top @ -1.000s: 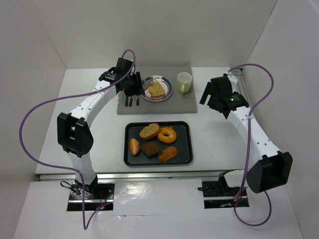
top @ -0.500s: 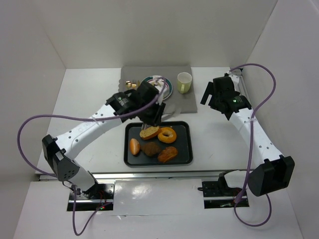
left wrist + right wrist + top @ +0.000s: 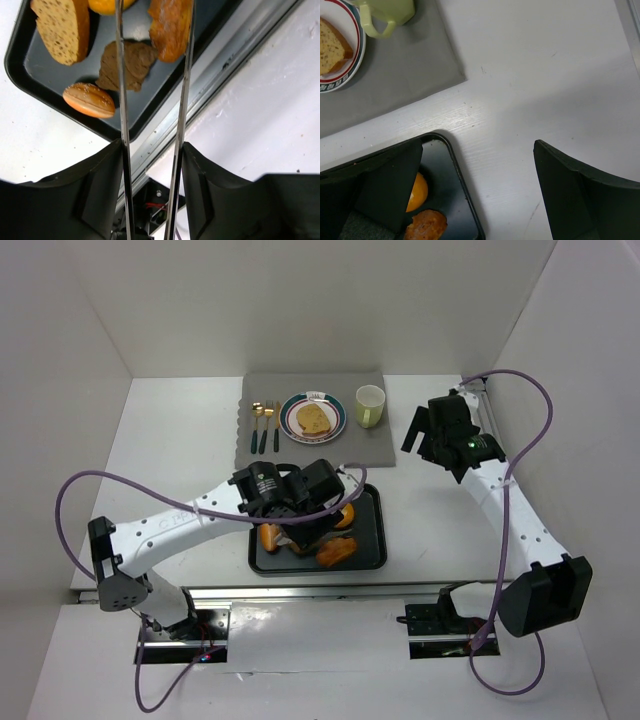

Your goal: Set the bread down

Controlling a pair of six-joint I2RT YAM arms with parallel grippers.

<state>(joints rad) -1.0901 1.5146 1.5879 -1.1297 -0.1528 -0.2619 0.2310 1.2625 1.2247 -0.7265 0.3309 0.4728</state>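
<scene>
Overhead, the left gripper (image 3: 154,20) hangs open above the tray (image 3: 45,75) — fingers apart, metal tongs held between them. The bread (image 3: 313,419) lies on a plate (image 3: 342,416) beyond it; the right gripper (image 3: 479,150) — also open — is well apart.

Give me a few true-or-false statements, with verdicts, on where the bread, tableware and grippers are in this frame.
1. A slice of bread lies on the plate. True.
2. The green cup stands left of the plate in the top view. False: it stands right of it.
3. The left gripper is over the black tray. True.
4. The right gripper holds a bun. False: it is open and empty, above bare table.
5. The cutlery lies in the tray. False: it lies on the grey mat, beside the plate.
</scene>
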